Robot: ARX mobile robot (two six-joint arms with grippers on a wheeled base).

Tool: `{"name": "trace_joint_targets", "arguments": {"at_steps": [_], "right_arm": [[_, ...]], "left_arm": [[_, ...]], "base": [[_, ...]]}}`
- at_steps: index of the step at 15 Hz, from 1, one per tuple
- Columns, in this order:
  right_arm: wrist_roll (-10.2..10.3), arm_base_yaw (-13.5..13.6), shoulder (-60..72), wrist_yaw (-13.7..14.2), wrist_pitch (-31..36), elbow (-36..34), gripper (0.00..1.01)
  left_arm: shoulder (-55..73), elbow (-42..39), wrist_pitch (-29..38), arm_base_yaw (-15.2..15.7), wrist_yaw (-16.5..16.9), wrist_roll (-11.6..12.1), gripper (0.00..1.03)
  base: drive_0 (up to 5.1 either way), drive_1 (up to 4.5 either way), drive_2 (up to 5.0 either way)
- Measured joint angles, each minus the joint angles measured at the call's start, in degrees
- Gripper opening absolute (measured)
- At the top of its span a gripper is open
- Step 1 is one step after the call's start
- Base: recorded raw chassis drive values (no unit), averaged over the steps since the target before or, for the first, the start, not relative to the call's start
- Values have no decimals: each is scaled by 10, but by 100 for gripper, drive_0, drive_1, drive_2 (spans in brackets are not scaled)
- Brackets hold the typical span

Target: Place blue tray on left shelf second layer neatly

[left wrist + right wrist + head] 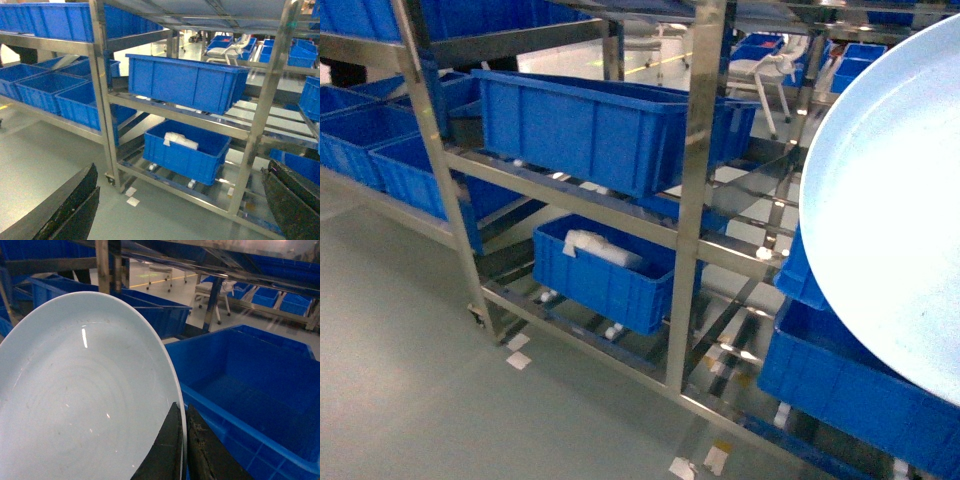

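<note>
The blue tray (890,210) is pale, glossy and round, and it fills the right side of the head view, tilted on edge. In the right wrist view the blue tray (85,390) takes up the left half, and my right gripper (181,407) is shut on its rim with a black finger on each face. The left shelf (705,150) is a steel rack of posts and slatted tiers, standing ahead of me. My left gripper (183,172) is open and empty, with the left shelf (102,90) and floor seen between its fingers (75,205). Neither gripper shows in the head view.
A large dark-blue crate (590,125) sits on a middle tier. Below it, a smaller crate (605,275) holds a white bundle (595,248). More crates (850,385) stand under the tray, and one open crate (250,385) lies just right of it. White markers (518,360) dot the floor.
</note>
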Motion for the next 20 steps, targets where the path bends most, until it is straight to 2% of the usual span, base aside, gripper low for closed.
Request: {"name": "trace_joint_targets", "arguments": {"at_steps": [20], "right_arm": [[0,0,2,2,2,0,2]], "left_arm": [[0,0,-2,0,1,0,98]], "base": [[-179,-142,-142]]}}
